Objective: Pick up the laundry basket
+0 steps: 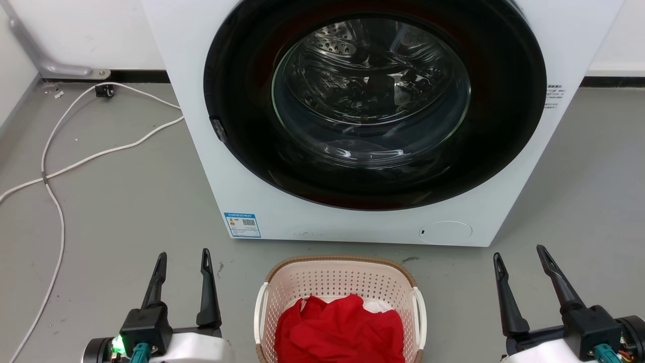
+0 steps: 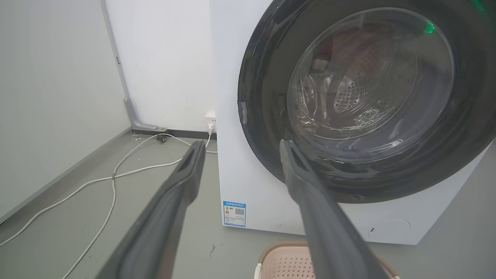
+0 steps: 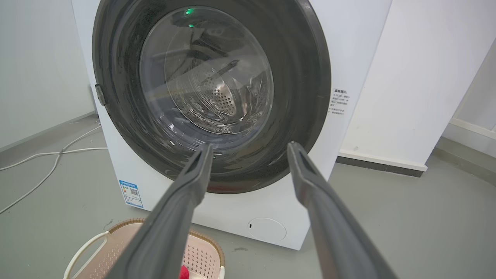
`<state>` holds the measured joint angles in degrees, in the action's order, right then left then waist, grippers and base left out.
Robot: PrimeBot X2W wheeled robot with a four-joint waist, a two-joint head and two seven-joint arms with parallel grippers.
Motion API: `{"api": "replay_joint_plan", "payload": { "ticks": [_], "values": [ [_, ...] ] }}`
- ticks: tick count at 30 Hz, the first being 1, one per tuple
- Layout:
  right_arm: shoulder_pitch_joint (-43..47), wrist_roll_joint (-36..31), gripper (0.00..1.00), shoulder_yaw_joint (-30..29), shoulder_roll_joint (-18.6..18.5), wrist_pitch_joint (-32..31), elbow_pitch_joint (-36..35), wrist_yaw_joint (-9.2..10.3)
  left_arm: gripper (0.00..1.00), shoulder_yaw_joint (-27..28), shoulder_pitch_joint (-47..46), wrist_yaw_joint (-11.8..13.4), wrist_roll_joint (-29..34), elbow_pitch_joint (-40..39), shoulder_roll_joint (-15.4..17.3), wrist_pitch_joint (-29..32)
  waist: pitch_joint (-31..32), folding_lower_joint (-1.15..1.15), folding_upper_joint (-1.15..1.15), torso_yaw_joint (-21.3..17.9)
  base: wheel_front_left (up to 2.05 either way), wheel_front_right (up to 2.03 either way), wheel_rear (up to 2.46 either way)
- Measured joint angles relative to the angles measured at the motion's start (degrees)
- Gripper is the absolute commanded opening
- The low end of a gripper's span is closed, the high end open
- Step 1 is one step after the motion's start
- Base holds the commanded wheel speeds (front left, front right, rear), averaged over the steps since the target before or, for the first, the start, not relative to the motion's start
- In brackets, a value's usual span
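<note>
Head view: laundry basket (image 1: pixel 342 280), red cloth (image 1: pixel 340 330)

Bright, even indoor light is falling from above, leaving only soft shadows on the grey floor (image 1: pixel 126 201); the washer door glass (image 1: pixel 370 96) is catching pale glare and green glints; the wrist views are bending at their edges; the near fingers (image 2: pixel 162 217) are blurring.

A white washer (image 1: pixel 282 201) stands on grey floor (image 1: pixel 126 212) against white walls (image 1: pixel 85 30).

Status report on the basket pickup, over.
Left gripper open, right gripper open, both empty. Laundry basket on floor between them, untouched. Red cloth inside; washer behind.
</note>
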<state>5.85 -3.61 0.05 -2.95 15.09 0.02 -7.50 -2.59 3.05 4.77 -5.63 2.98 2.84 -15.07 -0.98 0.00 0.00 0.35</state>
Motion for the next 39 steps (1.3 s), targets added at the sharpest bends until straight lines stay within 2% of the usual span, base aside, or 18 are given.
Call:
{"api": "replay_joint_plan", "payload": {
  "ticks": [16, 22, 27, 32, 39],
  "values": [
    [-0.1, 0.1, 1.00, 0.0, 0.0, 0.0, 0.6, 0.00, 1.00, 0.0, -0.2, 0.4, 0.4, 1.4, 0.0, 0.0, -1.0, 0.00, 0.00, -0.2, 0.00, 0.00, 0.00],
    [-3.3, -0.5, 1.00, 0.7, 0.0, 0.0, 3.3, 0.00, 1.00, 0.6, -3.9, -1.0, -0.2, 6.5, 0.0, 0.0, -3.4, 0.00, 0.00, -0.5, 0.00, 0.00, 0.00],
    [-8.1, -2.1, 1.00, 2.4, 0.0, 0.0, 8.2, -0.01, 1.00, 1.5, -9.2, -2.5, -0.7, 13.7, 0.0, 0.0, -6.6, 0.00, 0.00, -0.8, 0.00, 0.00, 0.00],
    [-13.3, -3.4, 1.00, 4.3, 0.0, 0.0, 15.9, -0.01, 1.00, 2.4, -15.2, -5.0, 0.4, 20.5, 0.2, 0.0, -10.2, 0.01, 0.00, -1.2, 0.00, 0.00, 0.00],
    [-23.4, -6.5, 1.00, 6.3, 0.0, 0.0, 34.4, -0.02, 1.00, 1.6, -24.3, -7.6, 2.3, 33.7, 1.9, 0.0, -15.6, 0.01, 0.00, -1.8, 0.00, 0.00, 0.00]
  ]
}}
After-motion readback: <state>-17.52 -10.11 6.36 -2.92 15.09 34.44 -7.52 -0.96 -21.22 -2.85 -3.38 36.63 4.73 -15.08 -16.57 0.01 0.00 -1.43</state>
